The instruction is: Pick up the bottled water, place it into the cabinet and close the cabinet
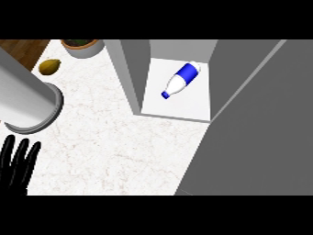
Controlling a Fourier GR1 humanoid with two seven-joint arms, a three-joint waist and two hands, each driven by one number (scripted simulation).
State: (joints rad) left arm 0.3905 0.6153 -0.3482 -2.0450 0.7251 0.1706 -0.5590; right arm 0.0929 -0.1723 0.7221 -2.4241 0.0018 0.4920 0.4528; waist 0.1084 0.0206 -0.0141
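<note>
1. The bottled water lies on its side inside the cabinet, upper centre of the frame.
2. The left hand rests lower left, fingers straight and spread; the right hand is unseen.
3. Only the closing is left: the open door, at right, likely wants a push near its free edge.

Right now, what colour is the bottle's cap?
The cap of the bottled water is blue; head view shows it.
</note>
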